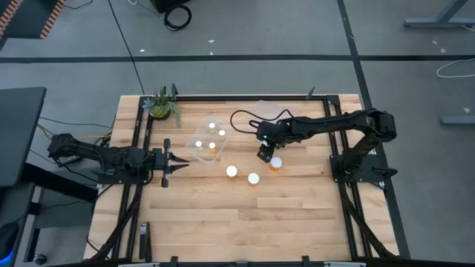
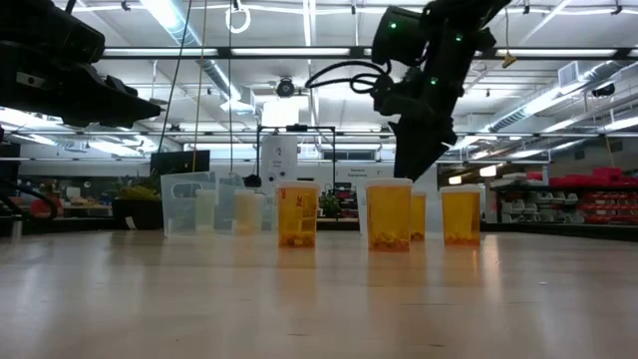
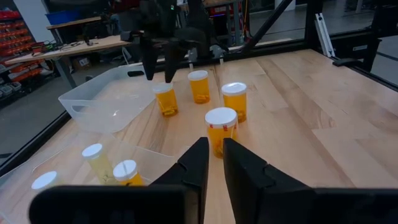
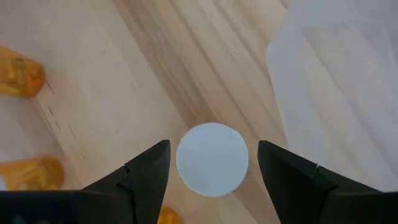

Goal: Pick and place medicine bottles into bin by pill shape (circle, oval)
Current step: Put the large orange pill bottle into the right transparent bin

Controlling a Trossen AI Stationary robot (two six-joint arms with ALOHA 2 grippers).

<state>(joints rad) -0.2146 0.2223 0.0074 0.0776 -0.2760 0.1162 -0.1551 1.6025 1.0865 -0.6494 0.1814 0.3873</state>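
Above one upright bottle (image 4: 212, 159) the right gripper (image 4: 212, 168) hangs pointing straight down, its fingers (image 4: 146, 171) spread wide on either side of the white cap without touching it, holding nothing. That bottle stands with its long axis vertical, cap up, on the table (image 1: 297, 215) just beside a clear bin (image 4: 348, 81). Three more bottles stand upright nearby on the bare wood, each cap up: one (image 3: 201, 86) close behind, one (image 3: 234, 101) beside it, and one (image 3: 221, 130) nearest the left arm. Farther left, another clear bin (image 1: 208, 139) holds bottles (image 1: 212, 146), their caps facing up. At the table's left side the left gripper (image 1: 175, 165) waits, fingers nearly shut and empty, aimed toward the group. A plant (image 1: 162, 105) sits at the far corner.
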